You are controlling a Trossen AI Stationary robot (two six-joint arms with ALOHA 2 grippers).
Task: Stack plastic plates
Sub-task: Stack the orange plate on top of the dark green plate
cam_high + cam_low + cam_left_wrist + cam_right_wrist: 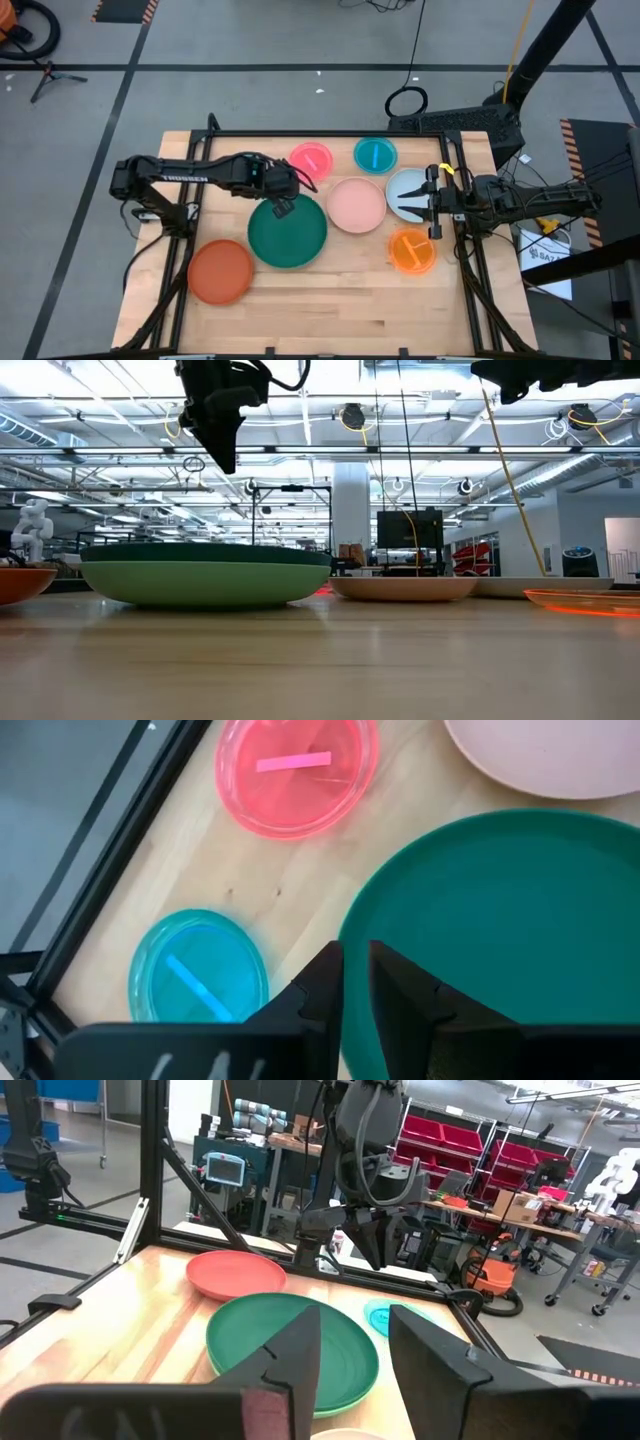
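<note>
My left gripper [283, 206] hangs over the green plate's [290, 235] rim, fingers slightly apart, holding nothing. I should lift straight up, so the stack isn't nudged.

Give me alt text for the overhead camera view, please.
Several plastic plates lie on a wooden table; the left gripper hangs over the rim of the large dark green plate, and the right gripper waits over the pale blue plate at the right.

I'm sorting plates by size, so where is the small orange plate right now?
In the high view the small orange plate lies on the table's right side, just in front of the pale blue plate and right of the pale pink plate.
</note>
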